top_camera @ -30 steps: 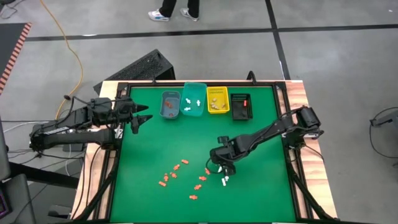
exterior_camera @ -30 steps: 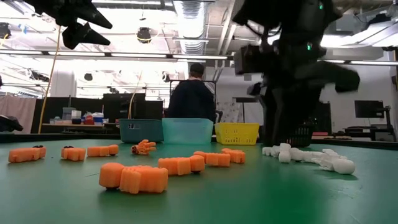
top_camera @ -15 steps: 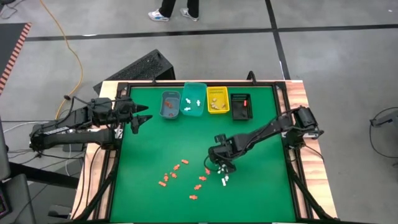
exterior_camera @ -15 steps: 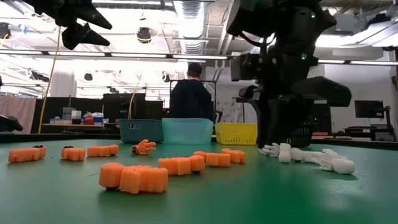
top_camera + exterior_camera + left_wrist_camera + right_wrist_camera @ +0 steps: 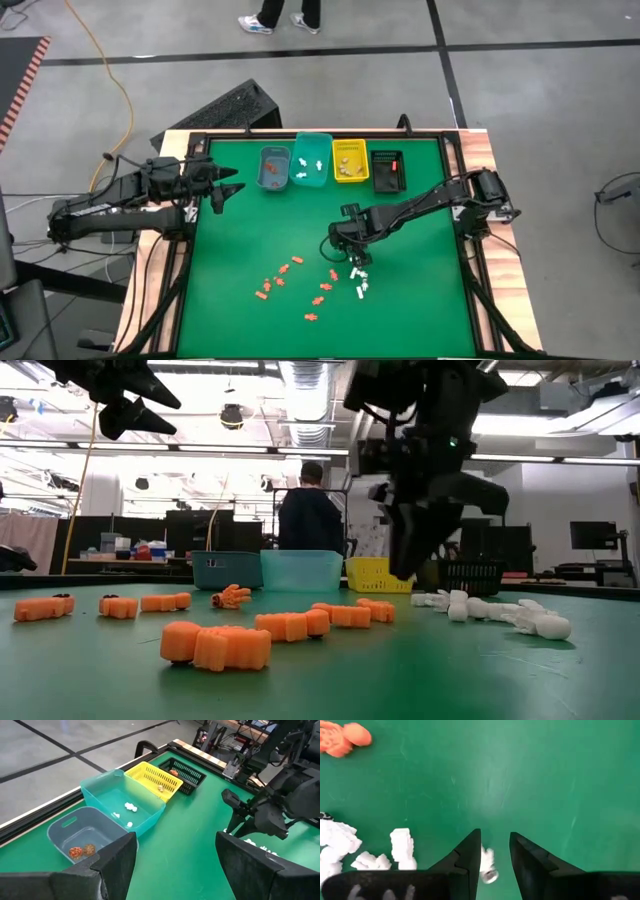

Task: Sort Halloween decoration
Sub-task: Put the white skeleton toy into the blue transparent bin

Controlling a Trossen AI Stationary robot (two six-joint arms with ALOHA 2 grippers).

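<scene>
On the green worktop, my right tool is open above a white decoration piece: light, stiff, slippery, best pinched mid-body. My left tool waits released.

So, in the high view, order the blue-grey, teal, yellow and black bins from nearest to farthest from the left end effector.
From the left end effector, at the mat's left edge:
1. Blue-grey bin, leftmost of the row.
2. Teal bin, next along.
3. Yellow bin, third.
4. Black bin, rightmost.

Four bins; two arms.
</scene>
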